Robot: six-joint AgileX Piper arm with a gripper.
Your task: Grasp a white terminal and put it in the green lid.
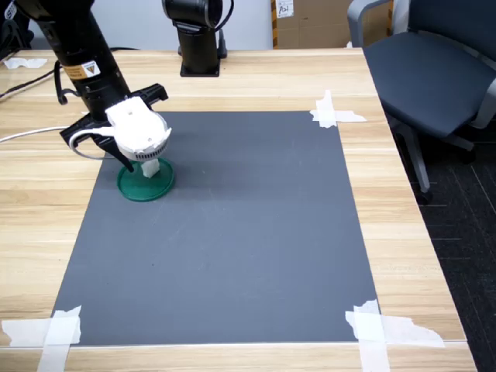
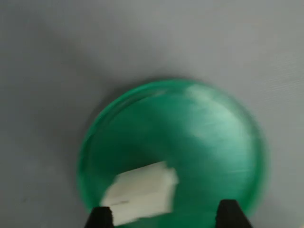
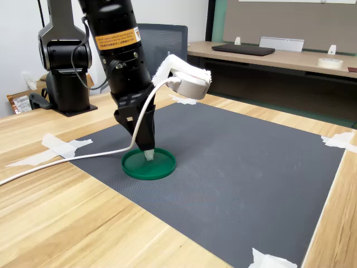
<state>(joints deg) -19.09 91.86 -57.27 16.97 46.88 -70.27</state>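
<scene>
Over the lid: the tool hangs just above the green lid, which lies on the grey mat toward the first exterior view's left.
Terminal: the white terminal is inside the lid's rim, off-centre, near the tool's two dark fingertips.
Tool state: in the wrist view the jaws stand well apart, with the terminal beside one tip and clear of the other, so the tool looks open; the terminal seems released, but motion blur leaves contact with the near tip uncertain.
Done: by my reading the carry is over and the terminal is already within the lid.
Left: likely only letting go fully, if that is not finished, and lifting the arm away; whether the terminal rests flat on the lid floor I cannot tell.
Wrist view only: the gap between the jaws and the terminal's spot within the lid.
First exterior view: the white wrist camera housing hides most of the jaws; one dark fingertip and a pale piece show over the lid.
Second exterior view: the tool stands upright over the lid, with a white bit at its tips.
Surface: the mat is taped at its corners to the wooden surface.
</scene>
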